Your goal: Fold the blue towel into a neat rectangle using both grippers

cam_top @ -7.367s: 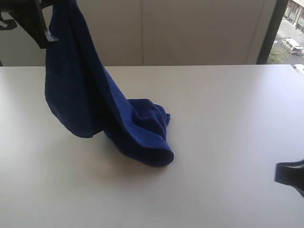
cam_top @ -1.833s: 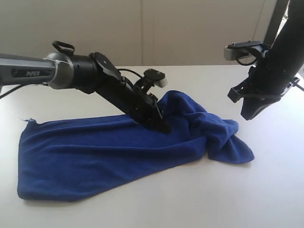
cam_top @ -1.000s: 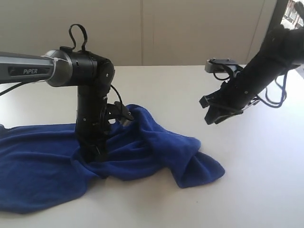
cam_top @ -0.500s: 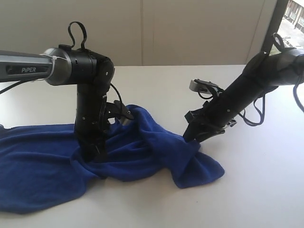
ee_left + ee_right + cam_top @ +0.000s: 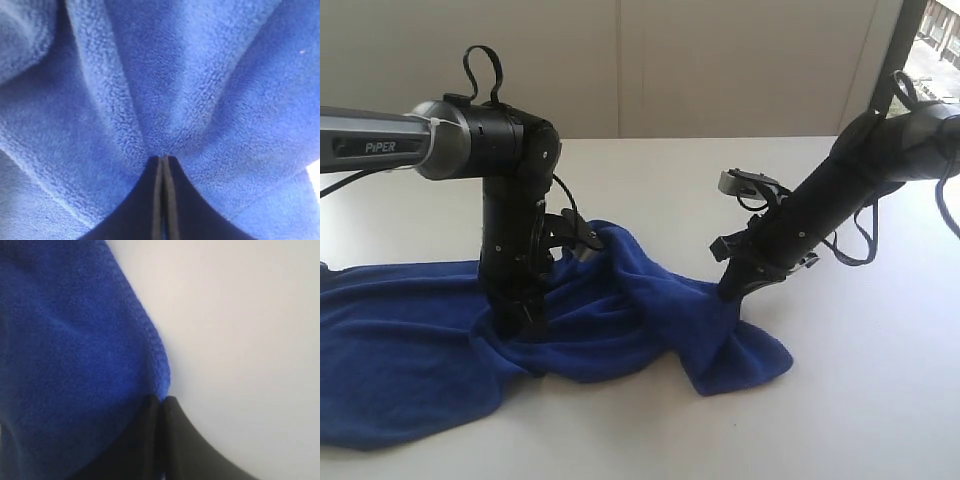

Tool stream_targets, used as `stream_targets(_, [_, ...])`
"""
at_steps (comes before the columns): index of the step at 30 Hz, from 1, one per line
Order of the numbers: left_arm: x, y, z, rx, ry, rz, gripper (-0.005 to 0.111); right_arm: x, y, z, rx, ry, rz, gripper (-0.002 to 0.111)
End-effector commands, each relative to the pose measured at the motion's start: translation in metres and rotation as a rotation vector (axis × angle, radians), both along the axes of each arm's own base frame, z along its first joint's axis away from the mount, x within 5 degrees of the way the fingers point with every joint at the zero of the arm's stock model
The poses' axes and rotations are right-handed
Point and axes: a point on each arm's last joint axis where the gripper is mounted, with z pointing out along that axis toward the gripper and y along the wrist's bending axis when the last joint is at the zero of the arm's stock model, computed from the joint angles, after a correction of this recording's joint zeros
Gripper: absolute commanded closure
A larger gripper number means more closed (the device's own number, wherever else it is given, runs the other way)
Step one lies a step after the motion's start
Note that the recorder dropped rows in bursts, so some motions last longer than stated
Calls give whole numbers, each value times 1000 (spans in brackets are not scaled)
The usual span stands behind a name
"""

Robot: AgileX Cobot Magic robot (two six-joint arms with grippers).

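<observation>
The blue towel [image 5: 410,340] lies rumpled across the white table [image 5: 860,400], spread flat at the left and bunched into a ridge toward the right. My left gripper [image 5: 525,325] points straight down into the cloth's middle, jaws pressed together on a pinch of towel [image 5: 165,100] with folds radiating from the tips [image 5: 163,159]. My right gripper [image 5: 730,295] reaches in at a slant from the right and is shut on the hemmed edge of the towel [image 5: 155,350] at the bunched right end.
A pale wall panel [image 5: 720,60] rises behind the table's far edge. A dark window frame [image 5: 890,60] stands at the back right. Bare tabletop [image 5: 250,315] lies to the right of the towel.
Over the last second my right gripper shut on the edge of the towel's bunched right end. The left gripper had lowered the cloth onto the table, still pinching it.
</observation>
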Motion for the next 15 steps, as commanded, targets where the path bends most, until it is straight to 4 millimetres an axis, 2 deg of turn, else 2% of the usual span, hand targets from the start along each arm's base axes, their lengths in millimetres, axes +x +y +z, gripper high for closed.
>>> stream_targets(1, [-2,2,3,0,10,13,107,11,-11,16,-116,-101,-10,108])
stream_targets(11, [-5,-3,3,-43,30,30,107,58,-40,74,-428,-460,-101,108])
stream_targets(15, [-5,-3,3,-41,32,30,107,77,-44,74,-485,-566,-93,108])
